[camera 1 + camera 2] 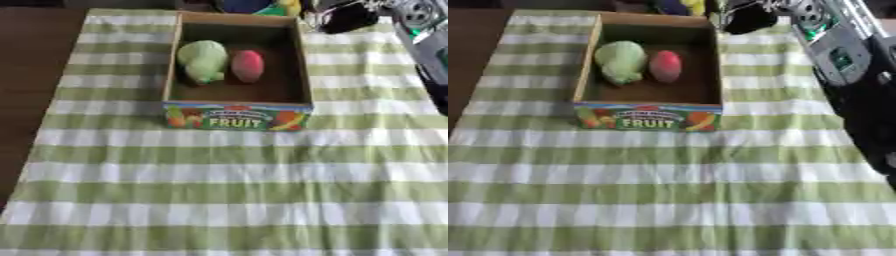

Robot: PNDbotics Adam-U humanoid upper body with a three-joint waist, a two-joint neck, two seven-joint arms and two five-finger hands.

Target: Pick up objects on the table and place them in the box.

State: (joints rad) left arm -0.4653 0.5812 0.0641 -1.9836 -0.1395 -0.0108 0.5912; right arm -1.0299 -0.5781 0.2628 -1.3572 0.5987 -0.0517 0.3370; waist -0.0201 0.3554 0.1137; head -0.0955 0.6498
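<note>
So we're looking down at a table (26, 75) of dark wood, bare along the 9 o'clock edge, with the rest under a green-and-white striped cloth (227, 190) that runs all the way to 6 o'clock.

Moving right, up around 12 o'clock sits the cardboard box (302, 70), open at the top, brown inside. The front panel has a colourful printed strip, and the only word we can actually read is "FRUIT" in big white letters; there's a smaller line of writing above it, too blurry for us to make out. Little fruit pictures flank the word on both sides.

Inside the box, toward its left half, there's a pale green lumpy fruit (203, 60), and just beside it on the right, touching or nearly so, a red-pink fruit (248, 65). Both lie in the back half of the box.

Behind the box at the far edge we see a blue and yellow shape (262, 6), can't tell what it is.

Farther right, at about 1 o'clock, the right hand (750, 17) shows as a dark mass just past the box's far right corner; we cannot tell how its fingers are set. Its arm (842, 55), grey and black, comes down the 3 o'clock edge.
</note>
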